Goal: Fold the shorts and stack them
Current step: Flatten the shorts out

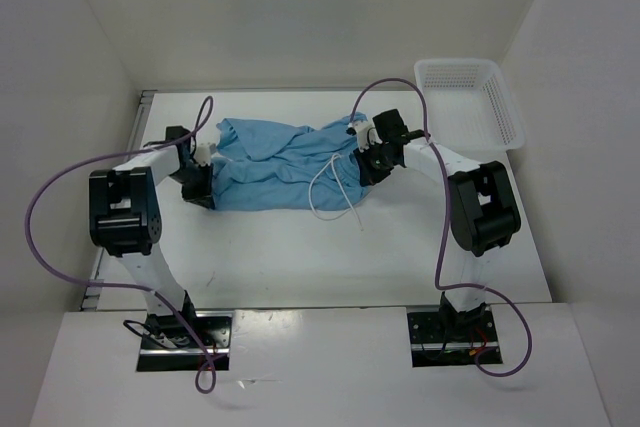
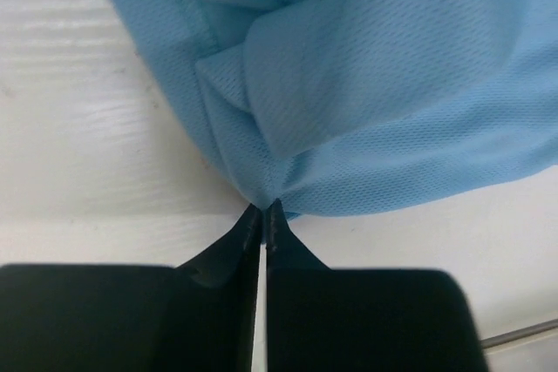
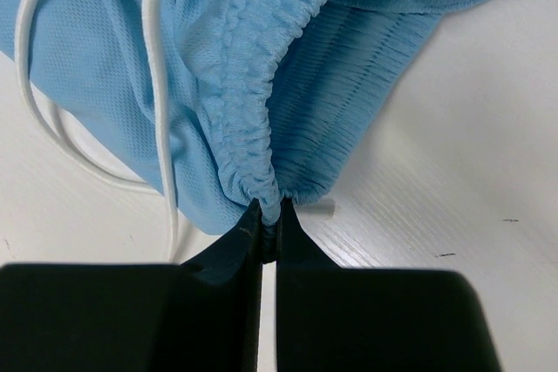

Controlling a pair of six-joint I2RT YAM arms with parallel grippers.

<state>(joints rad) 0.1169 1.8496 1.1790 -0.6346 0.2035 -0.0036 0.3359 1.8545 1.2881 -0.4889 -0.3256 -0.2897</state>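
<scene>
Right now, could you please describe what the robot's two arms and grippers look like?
The left arm and right arm are white tubular links with boxy black joint housings, each trailed by a looping purple cable. The left gripper and right gripper have matte black wedge-shaped fingers tapering to thin tips.

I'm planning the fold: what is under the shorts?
The shorts lie bunched on the white table, their drawstring trailing onto it. A pale cord-like end pokes out from beneath, but the spot under the fabric is covered. The left hand and right hand pinch opposite ends.
</scene>
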